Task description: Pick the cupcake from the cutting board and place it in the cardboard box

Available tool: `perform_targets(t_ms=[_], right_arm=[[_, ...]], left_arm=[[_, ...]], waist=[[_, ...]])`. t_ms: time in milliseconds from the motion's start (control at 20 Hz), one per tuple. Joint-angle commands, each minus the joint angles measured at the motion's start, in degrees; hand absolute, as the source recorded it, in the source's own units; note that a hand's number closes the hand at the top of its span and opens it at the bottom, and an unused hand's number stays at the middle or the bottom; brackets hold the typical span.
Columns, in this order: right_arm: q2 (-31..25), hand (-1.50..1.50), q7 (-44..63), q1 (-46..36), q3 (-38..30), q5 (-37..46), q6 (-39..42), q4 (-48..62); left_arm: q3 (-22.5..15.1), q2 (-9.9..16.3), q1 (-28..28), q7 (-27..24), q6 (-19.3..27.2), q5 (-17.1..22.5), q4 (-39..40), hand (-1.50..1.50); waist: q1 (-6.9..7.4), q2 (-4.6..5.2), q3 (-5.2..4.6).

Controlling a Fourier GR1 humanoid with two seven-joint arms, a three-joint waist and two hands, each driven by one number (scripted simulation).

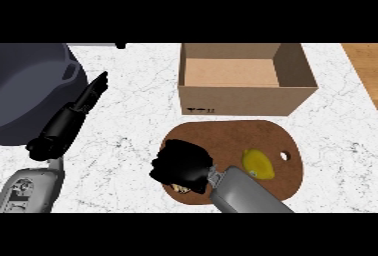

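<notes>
While it grips: right hand curls over the cupcake, lower centre.
Advice: lift straight before the cardboard box.

One cardboard box, one cutting board, one lemon — two robot hands.

I see my right hand curled over the cupcake at the cutting board's left side, a lemon beside it. The open cardboard box sits behind. My left hand rests at left, fingers straight.
</notes>
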Motion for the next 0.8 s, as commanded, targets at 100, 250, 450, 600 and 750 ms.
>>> perform_targets(t_ms=[100, 250, 450, 600, 750], right_arm=[[0.5, 1.50, -0.2, 0.3, 1.9, -1.3, 0.5, -13.6], [-0.8, 1.50, -2.6, -0.7, -5.4, -4.8, 3.6, -18.0], [0.5, 1.50, 8.4, -1.7, -12.6, -9.7, 6.3, -24.7], [0.5, 1.50, 17.9, -4.5, -16.2, -16.6, 3.8, -22.6], [0.5, 1.50, 23.0, -8.2, -21.9, -19.4, 2.4, -20.5]], left_arm=[[0.9, 0.3, 2.2, 0.4, 0.2, -0.1, -2.2, 0.00], [0.2, -0.3, 1.8, 1.0, -0.8, -0.2, -1.3, 0.00], [0.8, -0.8, 2.2, -1.6, 1.0, -1.4, -0.2, 0.00], [1.7, 0.8, 1.1, -0.3, -1.6, 0.6, -0.5, 0.00], [0.5, -0.7, 1.7, 1.9, -0.2, -0.1, -3.9, 0.00]], waist=[[-1.08, -0.29, 0.03], [-1.33, -0.16, 0.03], [-1.51, -0.19, 0.00], [-0.60, -0.06, -0.01], [-0.29, -0.15, 0.02]])
